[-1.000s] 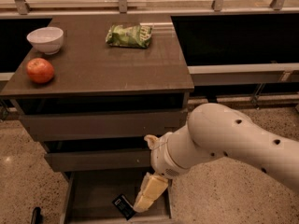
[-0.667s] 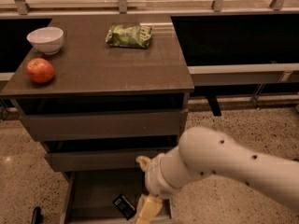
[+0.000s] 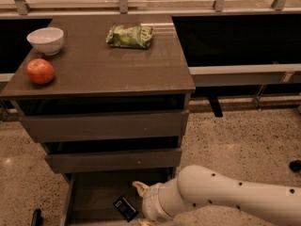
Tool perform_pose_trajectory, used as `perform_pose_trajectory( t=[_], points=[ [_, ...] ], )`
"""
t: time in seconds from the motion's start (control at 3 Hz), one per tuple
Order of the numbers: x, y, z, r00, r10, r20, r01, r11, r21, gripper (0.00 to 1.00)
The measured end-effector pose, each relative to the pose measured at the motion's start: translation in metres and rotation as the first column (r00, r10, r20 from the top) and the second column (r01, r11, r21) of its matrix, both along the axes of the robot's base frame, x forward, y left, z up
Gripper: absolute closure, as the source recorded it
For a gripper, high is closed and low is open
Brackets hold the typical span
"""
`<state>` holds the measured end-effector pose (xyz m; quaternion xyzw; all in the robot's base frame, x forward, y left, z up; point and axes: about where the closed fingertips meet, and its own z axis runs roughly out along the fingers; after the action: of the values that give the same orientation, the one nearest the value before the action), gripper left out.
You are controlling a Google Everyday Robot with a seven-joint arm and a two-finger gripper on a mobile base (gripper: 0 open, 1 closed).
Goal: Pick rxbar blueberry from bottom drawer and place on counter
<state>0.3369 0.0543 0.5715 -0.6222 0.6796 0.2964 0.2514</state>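
Note:
The rxbar blueberry (image 3: 125, 208) is a small dark bar with pale print lying flat in the open bottom drawer (image 3: 91, 197), right of the drawer's middle. My white arm reaches in from the lower right. My gripper (image 3: 142, 220) hangs at the bottom edge of the view, just right of the bar and mostly cut off by the frame. The counter (image 3: 103, 65) is the dark brown top of the cabinet, well above the gripper.
On the counter stand a white bowl (image 3: 46, 40) at the back left, a red apple (image 3: 40, 71) at the front left and a crinkled green chip bag (image 3: 130, 36) at the back. The two upper drawers (image 3: 106, 126) are shut. Speckled floor lies to the right.
My arm has sunk lower and shifted left, bringing the gripper down to the frame's bottom edge beside the bar. The bar lies where it was in the drawer.

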Motion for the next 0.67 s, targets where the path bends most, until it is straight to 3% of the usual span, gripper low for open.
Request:
perform_pose_trajectory(
  t=[0.33, 0.67],
  points=[
    [0.002, 0.001, -0.006, 0.9998, 0.009, -0.02, -0.009, 1.0, -0.011, 0.0],
    [0.028, -0.002, -0.051, 0.9995, -0.028, -0.013, 0.028, 1.0, -0.009, 0.0]
  ],
)
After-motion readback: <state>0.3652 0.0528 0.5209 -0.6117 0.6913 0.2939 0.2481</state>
